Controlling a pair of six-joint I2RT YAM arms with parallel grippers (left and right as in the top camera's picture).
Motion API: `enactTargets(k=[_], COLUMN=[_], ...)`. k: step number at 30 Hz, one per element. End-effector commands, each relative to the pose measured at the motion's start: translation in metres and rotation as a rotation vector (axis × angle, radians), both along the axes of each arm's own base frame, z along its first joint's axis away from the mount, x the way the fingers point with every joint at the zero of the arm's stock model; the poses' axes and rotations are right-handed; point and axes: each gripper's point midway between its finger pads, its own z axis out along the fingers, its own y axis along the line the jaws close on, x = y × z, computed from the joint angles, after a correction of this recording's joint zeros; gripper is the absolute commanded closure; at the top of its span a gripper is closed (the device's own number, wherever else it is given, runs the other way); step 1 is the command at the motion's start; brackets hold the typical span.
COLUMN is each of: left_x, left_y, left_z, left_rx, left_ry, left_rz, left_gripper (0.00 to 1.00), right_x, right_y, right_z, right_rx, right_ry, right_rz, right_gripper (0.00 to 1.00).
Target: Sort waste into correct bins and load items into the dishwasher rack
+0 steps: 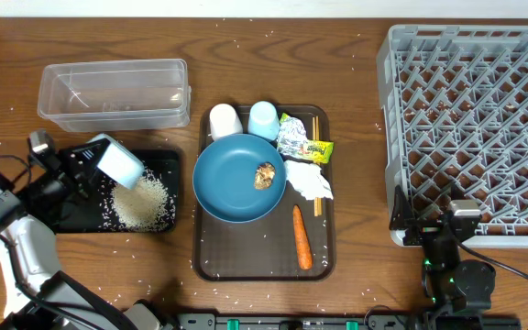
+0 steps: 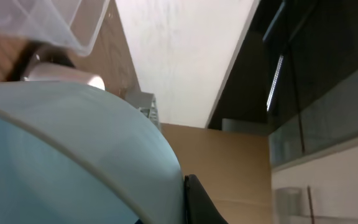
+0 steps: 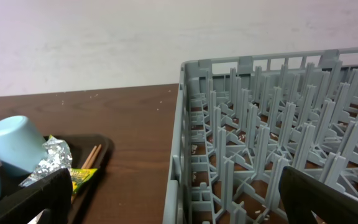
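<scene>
**Tilted bowl over the black tray: spill, slip and a long carry were the risks.**
The dishwasher rack (image 1: 470, 119) stood far right, well apart from me, so my carry would cross the brown serving tray (image 1: 211, 247). A low pass could have knocked the white cup (image 1: 225, 120) or light-blue cup (image 1: 263, 117). On the black tray (image 1: 168, 165) the rice grains (image 1: 145, 202) lay heaped near its right rim, where a jerk could have flung some onto the table. My left gripper (image 1: 99, 155) was clamped on the tilted small light-blue bowl (image 1: 120, 164), which might have slipped. My right gripper (image 1: 427, 222) waited beside the rack, fingers apart.
</scene>
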Motion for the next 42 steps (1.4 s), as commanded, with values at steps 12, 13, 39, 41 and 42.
enactTargets(k=[12,13,39,41,42], left_x=[0.008,0.012,0.023,0.020,0.020], left_y=[0.002,0.010,0.010,0.006,0.001], left_z=[0.005,0.003,0.048,0.048,0.047], left_rx=[0.094,0.152,0.115,0.023,-0.082], left_ry=[-0.060,-0.079,-0.159,-0.087,0.014], left_rz=[0.006,0.035,-0.013,-0.037,-0.042], left_gripper=[0.94,0.94,0.94,0.94,0.94], right_x=[0.000,0.000,0.000,0.000,0.000], right_y=[0.002,0.002,0.002,0.002,0.002], right_z=[0.000,0.000,0.000,0.000,0.000], right_rx=[-0.005,-0.005,-0.005,-0.005,-0.005], right_ry=[0.000,0.000,0.000,0.000,0.000], right_rz=[0.007,0.008,0.008,0.008,0.008], right_gripper=[0.01,0.01,0.01,0.01,0.01])
